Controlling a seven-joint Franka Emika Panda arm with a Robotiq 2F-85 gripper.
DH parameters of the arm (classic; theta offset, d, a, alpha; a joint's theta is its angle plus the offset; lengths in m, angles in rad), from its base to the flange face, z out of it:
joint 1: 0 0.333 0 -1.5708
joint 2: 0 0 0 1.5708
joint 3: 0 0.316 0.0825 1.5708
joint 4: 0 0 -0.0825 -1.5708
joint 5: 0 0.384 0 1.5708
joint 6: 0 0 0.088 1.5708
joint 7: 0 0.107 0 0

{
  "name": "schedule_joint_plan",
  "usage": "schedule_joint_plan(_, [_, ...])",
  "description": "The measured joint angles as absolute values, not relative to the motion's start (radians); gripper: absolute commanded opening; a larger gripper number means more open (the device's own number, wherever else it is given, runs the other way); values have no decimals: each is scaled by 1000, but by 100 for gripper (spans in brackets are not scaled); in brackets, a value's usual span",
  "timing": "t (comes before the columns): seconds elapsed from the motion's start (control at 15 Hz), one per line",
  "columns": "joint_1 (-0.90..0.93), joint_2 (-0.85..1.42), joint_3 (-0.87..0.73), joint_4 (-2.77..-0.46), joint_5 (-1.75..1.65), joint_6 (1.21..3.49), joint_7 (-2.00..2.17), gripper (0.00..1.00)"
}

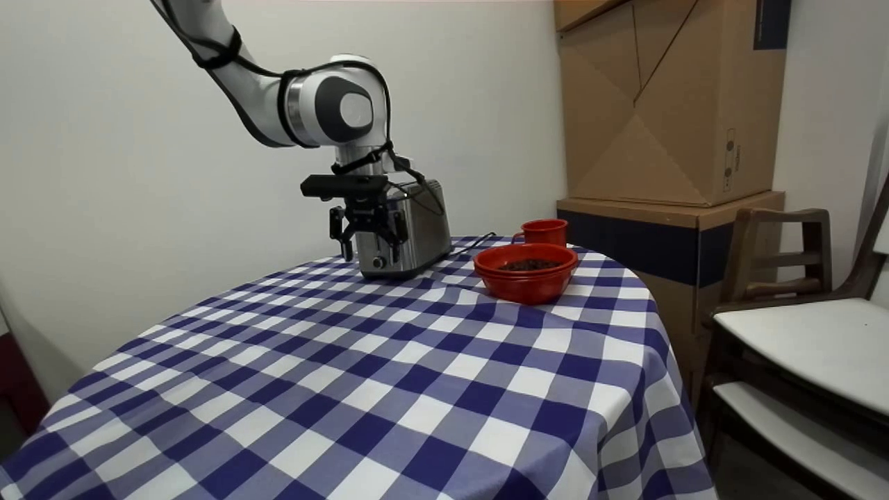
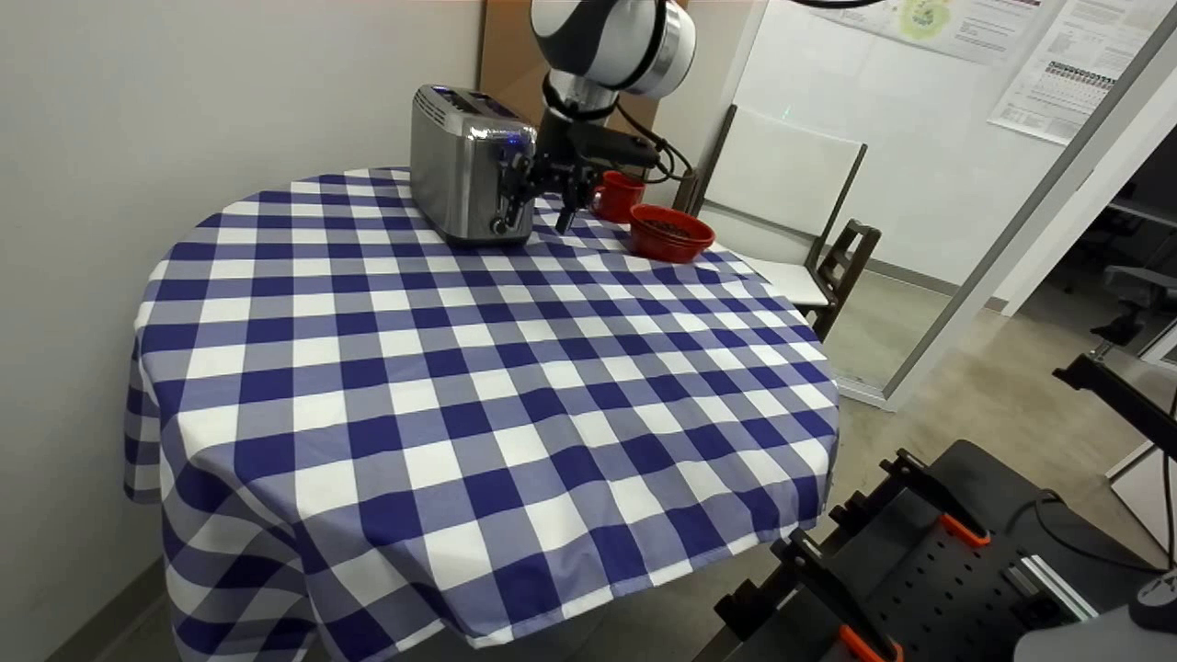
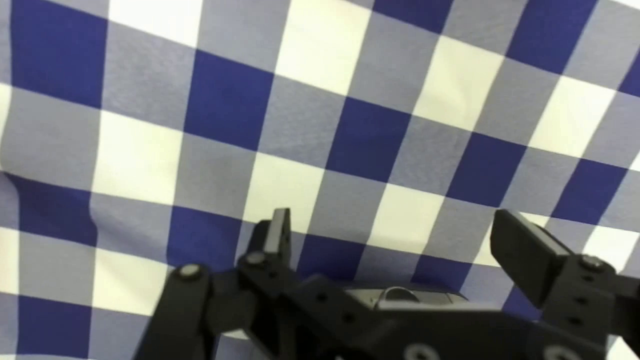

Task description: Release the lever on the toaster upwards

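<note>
Nearest in an exterior view, the gingham tablecloth [image 2: 478,414] spans the lower centre. Beyond, at upper centre, my gripper [image 2: 537,226] stands spread, holding nothing, by the front of the stainless-steel toaster [image 2: 443,173], upper left of centre. I can't make out the lever; I judge the approach done, the upward release left.

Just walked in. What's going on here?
The arm has its hand open at the end of the toaster with the knob, seemingly to release the lever upwards. Nothing is in its grip. The lever can't be made out, nor whether the hand touches the toaster. The mug and bowl stand on the same cloth.
</note>
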State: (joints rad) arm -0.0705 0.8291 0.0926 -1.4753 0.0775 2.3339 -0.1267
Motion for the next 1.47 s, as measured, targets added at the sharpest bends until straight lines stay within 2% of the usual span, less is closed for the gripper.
schedule_joint_plan(0.27, [-50, 791, 95, -1463, 110, 2252, -37, 100])
schedule_joint_plan(0.8, [76, 710, 69, -1504, 71, 2253, 88, 100])
schedule_joint_plan(1.2, [129, 515, 65, -1636, 7, 2235, 93, 100])
schedule_joint_plan(1.47, [128, 368, 71, -1714, 8, 2135, 79, 100])
